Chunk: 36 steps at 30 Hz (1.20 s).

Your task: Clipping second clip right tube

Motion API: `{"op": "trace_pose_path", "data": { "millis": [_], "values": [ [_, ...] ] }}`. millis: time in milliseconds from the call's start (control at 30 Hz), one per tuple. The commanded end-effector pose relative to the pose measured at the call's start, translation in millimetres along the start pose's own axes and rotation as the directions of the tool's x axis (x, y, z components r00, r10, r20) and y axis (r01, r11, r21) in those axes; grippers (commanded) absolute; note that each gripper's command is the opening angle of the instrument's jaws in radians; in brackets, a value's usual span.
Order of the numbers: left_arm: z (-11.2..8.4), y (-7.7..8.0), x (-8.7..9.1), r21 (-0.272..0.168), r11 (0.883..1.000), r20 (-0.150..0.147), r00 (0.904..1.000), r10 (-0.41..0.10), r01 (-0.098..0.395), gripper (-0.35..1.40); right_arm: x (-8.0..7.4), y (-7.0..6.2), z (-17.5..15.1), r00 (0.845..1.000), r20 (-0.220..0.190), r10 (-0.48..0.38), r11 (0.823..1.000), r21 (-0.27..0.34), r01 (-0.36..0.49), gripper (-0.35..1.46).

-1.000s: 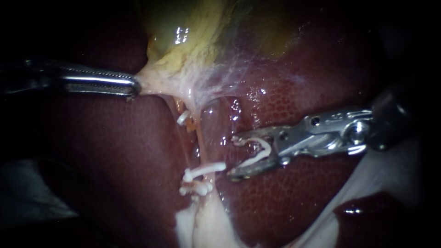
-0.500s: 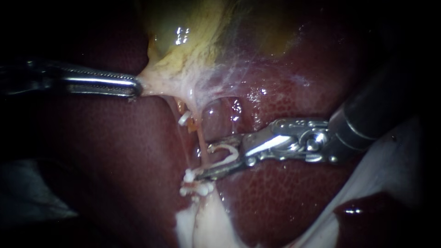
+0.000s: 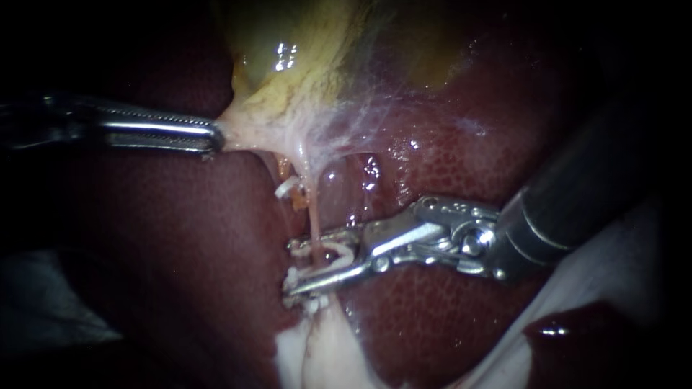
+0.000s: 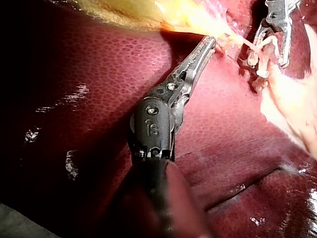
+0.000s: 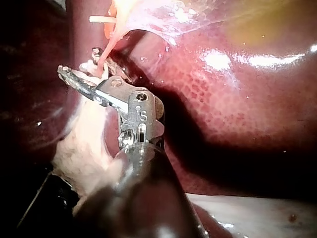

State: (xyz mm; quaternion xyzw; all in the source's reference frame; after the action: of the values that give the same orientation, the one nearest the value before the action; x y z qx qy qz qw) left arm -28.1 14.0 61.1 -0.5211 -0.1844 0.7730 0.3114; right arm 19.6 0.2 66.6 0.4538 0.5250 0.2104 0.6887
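gallbladder [image 3: 288,86] is being gripped by closed jaws of left instrument [image 3: 209,137], so right tube [image 3: 315,216] is being stretched taut; white clip [image 3: 339,253] is being held in narrowed jaws of right instrument [image 3: 290,266], astride that tube, for clamping.

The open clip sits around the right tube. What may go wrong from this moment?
1. The right instrument holds the new clip very near the older clips just below it; it may close onto them.
2. The right tube looks thin and stretched, because the left instrument pulls the pale tissue; a sideways push could tear it.
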Motion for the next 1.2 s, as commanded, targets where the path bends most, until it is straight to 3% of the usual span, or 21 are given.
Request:
{"op": "trace_pose_path", "data": {
  "millis": [33, 267, 700, 1200],
  "values": [
    [0.0, 0.0, 0.0, 0.0, 1.0, 0.0, 1.0, 0.0, 0.0, -0.35, 0.1, -0.2, 0.0, 1.0, -0.002, 0.006, 1.0, 0.01, -0.006, 0.45],
    [0.1, 0.0, 0.0, 0.0, 1.0, 0.0, 1.0, 0.0, 0.0, -0.35, 0.9, -0.6, -0.5, 0.999, 0.0, 0.049, 0.998, 0.042, -0.049, 0.32],
    [0.2, 0.0, 0.0, 0.001, 1.0, -0.001, 1.0, 0.0, 0.0, -0.35, 0.7, -1.0, -1.5, 0.994, 0.004, 0.108, 0.993, 0.047, -0.108, -0.35],
    [0.2, -0.1, 0.0, 0.0, 1.0, -0.001, 1.0, 0.0, 0.0, -0.35, 0.2, -1.1, -1.9, 0.994, -0.003, 0.112, 0.993, 0.041, -0.112, -0.35]
  ]
}}
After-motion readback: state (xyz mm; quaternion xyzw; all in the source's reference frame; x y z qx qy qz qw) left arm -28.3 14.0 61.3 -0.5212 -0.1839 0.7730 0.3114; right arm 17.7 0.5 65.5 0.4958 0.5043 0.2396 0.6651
